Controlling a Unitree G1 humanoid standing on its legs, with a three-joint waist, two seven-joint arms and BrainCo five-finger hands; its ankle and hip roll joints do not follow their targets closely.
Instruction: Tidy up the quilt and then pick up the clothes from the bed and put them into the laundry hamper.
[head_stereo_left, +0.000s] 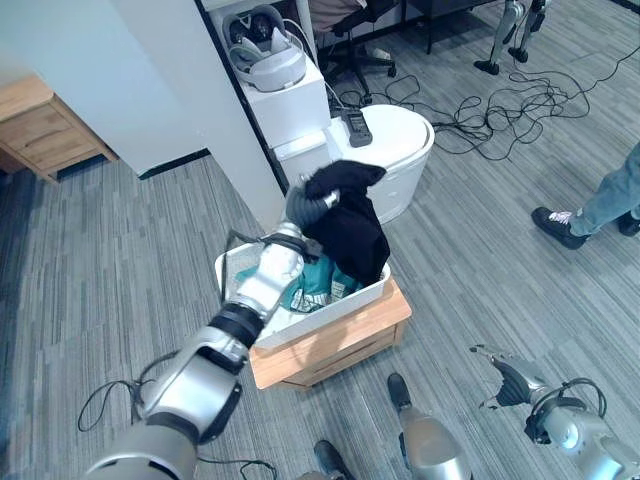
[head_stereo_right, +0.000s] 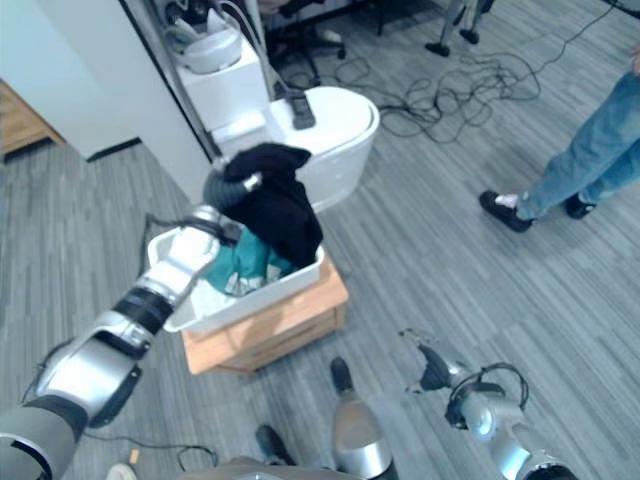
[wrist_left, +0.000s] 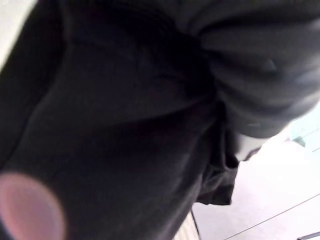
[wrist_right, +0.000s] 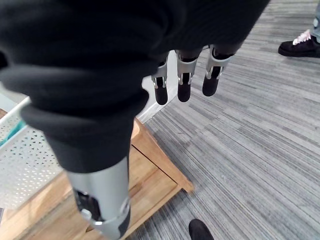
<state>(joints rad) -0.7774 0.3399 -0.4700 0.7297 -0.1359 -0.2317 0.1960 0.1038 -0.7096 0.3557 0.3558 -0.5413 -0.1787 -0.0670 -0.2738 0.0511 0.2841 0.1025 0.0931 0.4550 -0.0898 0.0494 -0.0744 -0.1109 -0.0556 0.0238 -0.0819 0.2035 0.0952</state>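
My left hand (head_stereo_left: 308, 205) is raised over the white laundry hamper (head_stereo_left: 330, 303), shut on a black garment (head_stereo_left: 352, 228) that hangs from it with its lower end inside the hamper. The same black garment (wrist_left: 125, 125) shows from very close in the left wrist view. Teal clothes (head_stereo_left: 322, 283) lie in the hamper, which stands on a low wooden stand (head_stereo_left: 345, 340). My right hand (head_stereo_left: 512, 382) hangs low at the right above the floor, its fingers (wrist_right: 182, 80) straight and holding nothing.
A white rounded unit (head_stereo_left: 405, 140) with a dark remote (head_stereo_left: 358, 127) stands just behind the hamper, beside a white cabinet carrying a headset (head_stereo_left: 265, 55). A person's leg and shoes (head_stereo_left: 585, 215) are at the right. Cables (head_stereo_left: 510, 105) trail across the grey floor. A wooden cabinet (head_stereo_left: 45, 125) sits far left.
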